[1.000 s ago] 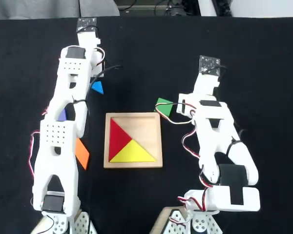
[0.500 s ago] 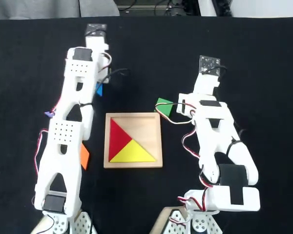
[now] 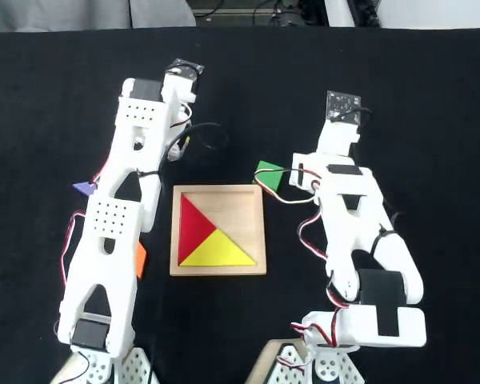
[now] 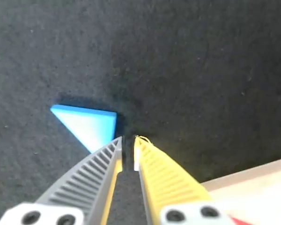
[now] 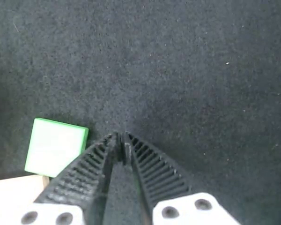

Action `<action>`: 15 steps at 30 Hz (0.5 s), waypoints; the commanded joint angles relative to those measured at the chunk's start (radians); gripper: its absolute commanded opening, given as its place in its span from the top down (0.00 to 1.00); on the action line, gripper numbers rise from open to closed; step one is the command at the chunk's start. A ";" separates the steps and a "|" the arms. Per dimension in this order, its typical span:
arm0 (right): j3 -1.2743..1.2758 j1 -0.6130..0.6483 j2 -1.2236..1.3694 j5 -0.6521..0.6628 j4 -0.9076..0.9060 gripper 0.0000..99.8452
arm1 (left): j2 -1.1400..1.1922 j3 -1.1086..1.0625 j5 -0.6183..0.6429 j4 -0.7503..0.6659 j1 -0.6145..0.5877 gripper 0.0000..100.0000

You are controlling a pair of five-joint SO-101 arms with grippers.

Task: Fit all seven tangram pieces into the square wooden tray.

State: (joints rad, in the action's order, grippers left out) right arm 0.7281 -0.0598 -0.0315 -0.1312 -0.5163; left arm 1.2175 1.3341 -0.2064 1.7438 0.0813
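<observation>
The square wooden tray lies between the arms and holds a red triangle and a yellow triangle. A green square rests just off the tray's far right corner. My right gripper is shut and empty, its tips beside the green square. My left gripper is shut too, with its grey fingertip against a blue triangle on the cloth. The tray's corner lies close by. A purple piece and an orange piece lie along the left arm.
Black cloth covers the whole table. The left arm stretches over the strip to the left of the tray and partly covers the orange piece. The right arm stands to the right of the tray. A tray corner sits near the right gripper.
The left arm has swung its far end to the right, toward the tray. It now covers the blue triangle from above and has uncovered the purple piece. The right arm has not moved.
</observation>
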 commanded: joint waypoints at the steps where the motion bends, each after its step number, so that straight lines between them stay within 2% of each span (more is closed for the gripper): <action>1: -0.012 0.015 -0.045 0.009 0.020 0.99 | -0.023 0.202 0.077 -0.014 -0.022 0.94; 5: -0.012 0.015 -0.045 0.009 0.020 0.99 | 0.026 0.288 0.203 -0.140 -0.022 0.94; 9: -0.012 0.015 -0.045 0.009 0.020 0.99 | 0.121 0.277 0.229 -0.242 -0.025 0.94; 13: -0.012 0.015 -0.045 0.009 0.020 0.99 | 0.201 0.305 0.232 -0.203 -0.038 0.94; 15: -0.012 0.015 -0.045 0.009 0.020 0.99 | 0.209 0.326 0.229 -0.137 -0.047 0.94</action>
State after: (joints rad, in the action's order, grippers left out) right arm 0.7281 -0.0598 -0.0315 -0.1312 -0.5163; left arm 1.4246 1.5919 0.0207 1.5367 0.0583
